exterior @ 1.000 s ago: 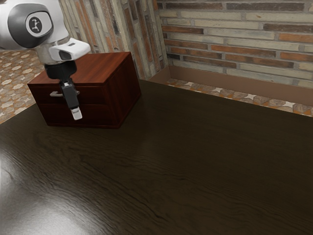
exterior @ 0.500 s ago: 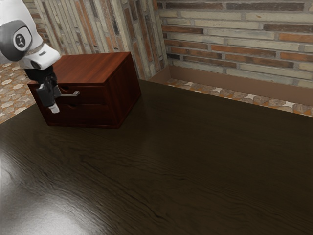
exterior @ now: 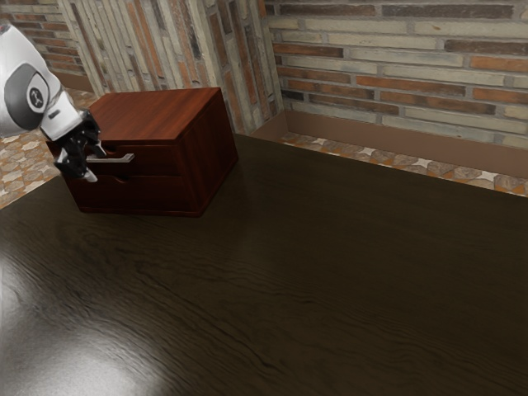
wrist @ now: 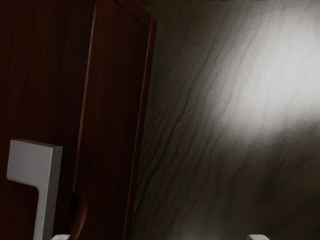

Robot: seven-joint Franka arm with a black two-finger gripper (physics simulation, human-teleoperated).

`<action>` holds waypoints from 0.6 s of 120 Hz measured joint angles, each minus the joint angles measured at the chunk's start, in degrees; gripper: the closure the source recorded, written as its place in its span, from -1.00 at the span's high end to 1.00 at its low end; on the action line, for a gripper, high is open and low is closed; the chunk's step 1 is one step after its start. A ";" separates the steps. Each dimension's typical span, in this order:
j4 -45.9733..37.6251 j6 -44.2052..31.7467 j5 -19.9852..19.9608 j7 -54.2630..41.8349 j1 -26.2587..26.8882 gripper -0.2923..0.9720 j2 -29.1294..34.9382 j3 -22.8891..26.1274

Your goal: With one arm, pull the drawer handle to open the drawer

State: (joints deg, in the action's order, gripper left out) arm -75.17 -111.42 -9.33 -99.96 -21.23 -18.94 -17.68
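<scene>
Grey metal, the drawer handle (exterior: 115, 157) sticks out from the upper drawer (exterior: 161, 155) of a reddish-brown wooden cabinet (exterior: 165, 111), right at the claw (exterior: 82, 167). In the exterior view the claw overlaps the handle's end on the exterior view's left, and the rest of the bar runs away from the claw across the drawer front.

In the wrist view the handle (wrist: 34, 190) appears as a pale angled bar standing off the dark wood. Two light fingertips (wrist: 257, 237) peek in at that view's lower edge, far from each other, so the claw is spread wide and clamps nothing. The handle lies just at one fingertip, well apart from the other. I cannot tell whether that near fingertip touches the bar or only sits beside it.

As far as the exterior view shows, the upper drawer front lies level with the front of the lower drawer (exterior: 140, 191) beneath it.

Under the claw and the cabinet spreads the dark wood-grain bench (exterior: 330, 272), which also shows beyond the cabinet's edge in the wrist view (wrist: 225, 125), with a bright patch of reflected light. The white arm (exterior: 25, 91) comes down to the claw from the exterior view's left. Behind the cabinet, farther from the claw, rises a brick wall (exterior: 396, 66).
</scene>
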 joint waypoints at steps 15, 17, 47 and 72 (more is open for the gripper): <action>0.07 -3.92 -4.31 -6.37 -1.50 0.04 -1.60 1.09; 0.08 -4.31 -4.91 -7.19 -1.67 0.03 -1.66 1.14; 1.18 -8.20 -8.57 -17.09 -3.81 -0.05 -3.26 2.01; 1.32 -9.82 -9.11 -22.74 -4.66 -0.11 -4.56 2.15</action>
State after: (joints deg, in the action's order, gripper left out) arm -73.86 -121.23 -18.44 -122.70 -25.90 -23.50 -15.53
